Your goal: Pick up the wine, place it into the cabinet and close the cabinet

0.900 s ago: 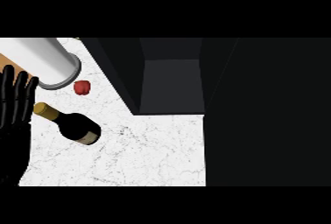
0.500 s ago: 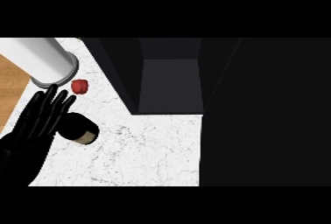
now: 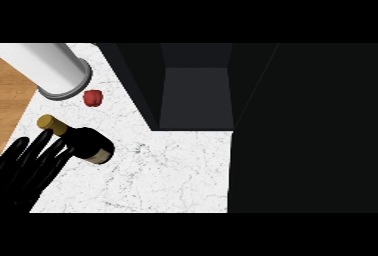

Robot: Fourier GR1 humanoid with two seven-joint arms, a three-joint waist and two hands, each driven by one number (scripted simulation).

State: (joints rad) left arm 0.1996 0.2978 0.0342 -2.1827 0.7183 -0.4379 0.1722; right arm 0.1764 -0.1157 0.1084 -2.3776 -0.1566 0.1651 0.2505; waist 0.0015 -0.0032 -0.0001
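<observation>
white marble bench: left robot hand, spread open, should curl round the standing dark glass wine bottle mid-body.

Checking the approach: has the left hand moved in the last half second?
Yes. The left hand drew back lower-left, away from the red object, uncovering the neck of the wine bottle.

Left hand hides pt of wine bottle; white cylinder cut off @ top-left.
</observation>
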